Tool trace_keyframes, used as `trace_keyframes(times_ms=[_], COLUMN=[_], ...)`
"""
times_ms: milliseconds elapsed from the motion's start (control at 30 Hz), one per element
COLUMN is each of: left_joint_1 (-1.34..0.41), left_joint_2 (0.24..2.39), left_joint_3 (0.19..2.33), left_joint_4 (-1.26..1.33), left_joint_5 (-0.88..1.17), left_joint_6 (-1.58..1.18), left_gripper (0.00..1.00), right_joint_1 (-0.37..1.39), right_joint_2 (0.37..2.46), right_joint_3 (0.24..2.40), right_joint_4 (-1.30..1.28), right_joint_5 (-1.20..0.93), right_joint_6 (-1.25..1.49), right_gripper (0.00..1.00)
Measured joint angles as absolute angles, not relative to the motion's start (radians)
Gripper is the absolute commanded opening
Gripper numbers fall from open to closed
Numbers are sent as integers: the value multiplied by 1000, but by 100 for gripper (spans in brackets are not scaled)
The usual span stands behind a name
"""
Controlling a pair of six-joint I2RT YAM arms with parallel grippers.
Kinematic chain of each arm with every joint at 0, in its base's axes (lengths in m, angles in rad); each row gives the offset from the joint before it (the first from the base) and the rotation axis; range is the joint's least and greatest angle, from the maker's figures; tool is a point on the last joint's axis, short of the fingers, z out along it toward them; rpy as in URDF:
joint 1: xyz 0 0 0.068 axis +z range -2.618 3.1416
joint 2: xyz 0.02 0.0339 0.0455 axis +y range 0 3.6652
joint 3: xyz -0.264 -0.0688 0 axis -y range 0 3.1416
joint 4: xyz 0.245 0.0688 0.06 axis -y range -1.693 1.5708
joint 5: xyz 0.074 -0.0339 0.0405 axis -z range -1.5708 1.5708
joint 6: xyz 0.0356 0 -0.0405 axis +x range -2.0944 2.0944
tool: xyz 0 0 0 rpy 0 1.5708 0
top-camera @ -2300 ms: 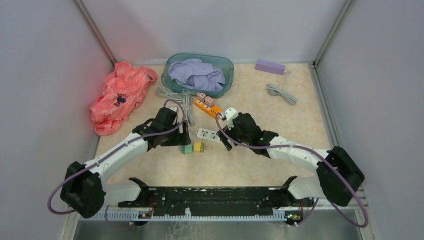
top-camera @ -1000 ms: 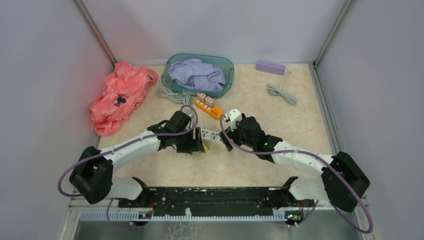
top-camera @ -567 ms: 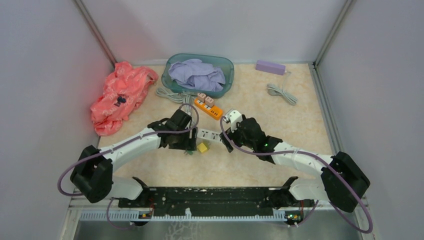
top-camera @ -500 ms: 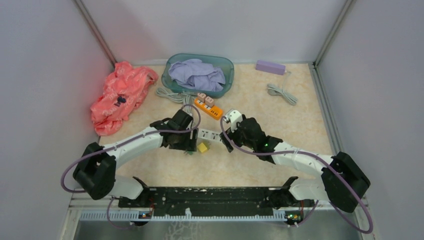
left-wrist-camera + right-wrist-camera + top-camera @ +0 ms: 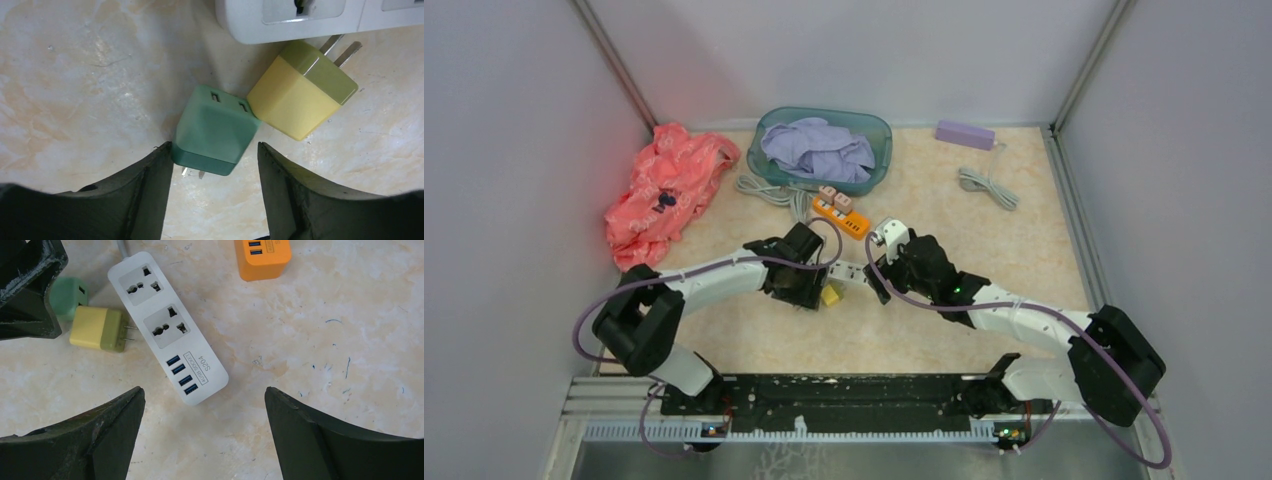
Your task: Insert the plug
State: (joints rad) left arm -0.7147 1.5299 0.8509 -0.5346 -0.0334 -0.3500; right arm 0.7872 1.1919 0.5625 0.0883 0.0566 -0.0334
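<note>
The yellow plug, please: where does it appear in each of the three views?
Top external: yellow plug mid-table, between the two arms.
Left wrist: upper right, touching the green plug.
Right wrist: left side.
Shared landmark: the white power strip beside its prongs.

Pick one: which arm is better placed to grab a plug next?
Left. The left tool, open, straddles the green plug, with the yellow plug right beside it. The right tool is open too, but hangs over the white power strip, with both plugs off to one side.
</note>
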Motion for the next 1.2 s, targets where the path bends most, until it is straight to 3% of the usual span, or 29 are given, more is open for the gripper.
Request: trace_keyframes(times_ms=[133, 500, 1200], left_joint_1=[-735, -753, -768], left_joint_2=[1542, 1427, 1108], left_joint_3=[851, 783, 523], left_joint_4=[-519, -464, -54], left_joint_5=[-20, -29, -34], left_joint_6=[-343, -363, -368], left_gripper=[51, 32, 23], right_joint_1=[787, 787, 787], right_joint_2=[1191, 1171, 1228], right_joint_3=[562, 572, 921], right_joint_4=[88, 25, -365], right_joint_5=[57, 20, -121], right_joint_6=[-32, 24, 274], right_gripper=[89, 89, 86])
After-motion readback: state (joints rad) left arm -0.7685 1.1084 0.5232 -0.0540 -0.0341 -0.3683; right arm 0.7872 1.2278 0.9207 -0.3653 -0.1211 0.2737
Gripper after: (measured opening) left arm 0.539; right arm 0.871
